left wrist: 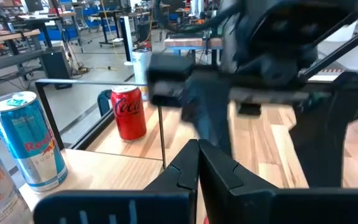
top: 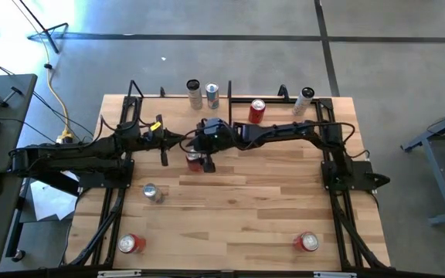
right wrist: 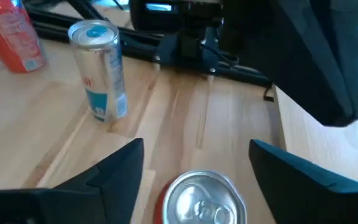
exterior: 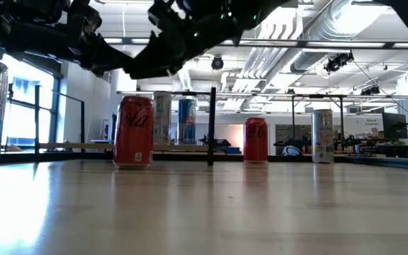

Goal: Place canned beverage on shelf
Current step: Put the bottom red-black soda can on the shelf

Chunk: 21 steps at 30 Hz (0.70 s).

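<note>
Red can [right wrist: 202, 199] stands upright at table centre, between the spread fingers of right gripper [top: 205, 161], not visibly gripped. Left gripper [left wrist: 197, 163], fingers pressed together, sits at its 9 o'clock. Shelf [top: 242, 104] lies toward 12 o'clock.

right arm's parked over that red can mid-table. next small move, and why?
Probably draw the right gripper back to the right, away from the can, leaving it standing. Its fingers stand open on either side of the red can, whose top sits centred just below them, so it looks free, not gripped. The left gripper waits shut close by, so keep the retreat to the right.
</note>
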Tool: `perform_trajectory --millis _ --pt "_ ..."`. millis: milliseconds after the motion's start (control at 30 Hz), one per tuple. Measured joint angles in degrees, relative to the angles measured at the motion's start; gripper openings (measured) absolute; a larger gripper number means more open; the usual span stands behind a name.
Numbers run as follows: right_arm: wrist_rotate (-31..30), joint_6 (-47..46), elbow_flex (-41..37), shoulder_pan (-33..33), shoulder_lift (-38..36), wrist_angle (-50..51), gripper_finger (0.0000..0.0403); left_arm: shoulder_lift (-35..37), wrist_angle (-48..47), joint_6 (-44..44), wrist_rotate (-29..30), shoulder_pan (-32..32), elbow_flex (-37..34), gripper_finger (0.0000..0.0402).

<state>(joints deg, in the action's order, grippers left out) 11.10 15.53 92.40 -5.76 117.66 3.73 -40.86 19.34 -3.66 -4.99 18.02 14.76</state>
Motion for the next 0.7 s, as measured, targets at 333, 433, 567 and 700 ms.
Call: perform_trajectory --millis 333,433,567,700 --pt "-17.99 3.62 -7.9 10.07 -7.38 11.53 0.0046 0.0 -0.43 0.11 0.02 -1.76 0.0 0.0" --pt "-18.43 0.2 -17.76 11.93 -10.31 3.93 0.0011 0.0 -1.06 0.61 0.02 -2.67 0.0 0.0" --pt "-18.08 -5.94 -33.86 12.7 -12.88 -17.36 0.0015 0.0 -1.99 1.92 0.02 -4.59 0.24 0.0" --pt "-17.37 -10.57 -44.7 12.74 -13.11 -37.35 0.0003 -0.39 -7.05 1.68 1.77 -7.41 2.45 0.0004"
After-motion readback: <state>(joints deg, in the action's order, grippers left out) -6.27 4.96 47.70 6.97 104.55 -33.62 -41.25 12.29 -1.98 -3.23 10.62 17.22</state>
